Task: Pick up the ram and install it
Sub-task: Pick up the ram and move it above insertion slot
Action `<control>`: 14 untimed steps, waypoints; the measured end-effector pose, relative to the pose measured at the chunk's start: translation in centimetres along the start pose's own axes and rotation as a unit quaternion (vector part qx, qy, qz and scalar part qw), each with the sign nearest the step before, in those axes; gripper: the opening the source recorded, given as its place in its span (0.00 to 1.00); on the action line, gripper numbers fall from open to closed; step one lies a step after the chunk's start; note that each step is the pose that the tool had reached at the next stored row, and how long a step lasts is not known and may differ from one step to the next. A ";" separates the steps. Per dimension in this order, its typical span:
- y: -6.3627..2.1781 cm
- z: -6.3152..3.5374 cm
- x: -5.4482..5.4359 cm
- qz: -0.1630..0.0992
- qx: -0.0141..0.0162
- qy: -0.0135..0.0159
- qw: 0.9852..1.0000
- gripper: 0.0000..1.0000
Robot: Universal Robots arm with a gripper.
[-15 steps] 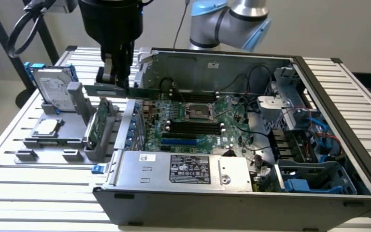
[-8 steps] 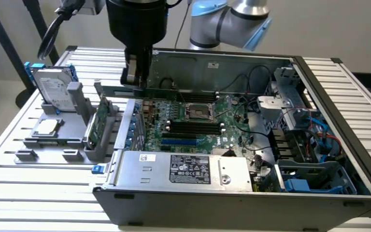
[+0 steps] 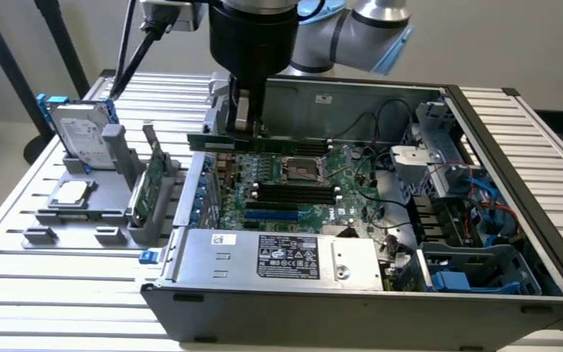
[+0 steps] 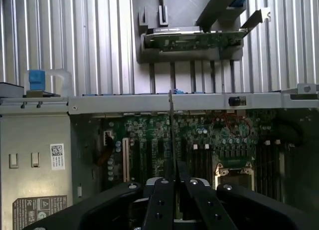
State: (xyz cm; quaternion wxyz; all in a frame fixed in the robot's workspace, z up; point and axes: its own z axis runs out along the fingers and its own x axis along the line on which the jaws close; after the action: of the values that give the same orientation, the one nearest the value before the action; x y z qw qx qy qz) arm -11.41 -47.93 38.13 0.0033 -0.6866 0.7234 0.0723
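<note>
ram [image 3: 292,143] hangs level above the motherboard [image 3: 350,198] inside the open computer case [image 3: 516,242], not yet seated in a slot. the gripper [image 3: 245,129] is clamped on it near its middle, its fingers [image 4: 159,200] pinching the thin stick edge-on.

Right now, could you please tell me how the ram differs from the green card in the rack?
The ram is long and narrow; the card is taller and broader. The ram is held in the claw over the motherboard; the card stands in the grey rack. The ram runs crosswise to the card. Both are green circuit boards standing on edge.
</note>
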 end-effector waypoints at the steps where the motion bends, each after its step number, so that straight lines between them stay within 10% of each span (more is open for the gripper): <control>1: -0.45 0.09 -0.2 0.000 0.000 0.000 1.000 0.14; 14: -4.42 1.24 -3.5 0.000 0.001 0.003 1.000 0.14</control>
State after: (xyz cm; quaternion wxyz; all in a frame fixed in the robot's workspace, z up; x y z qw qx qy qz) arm -6.93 -44.49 36.83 0.0018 -0.6867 0.7236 0.0700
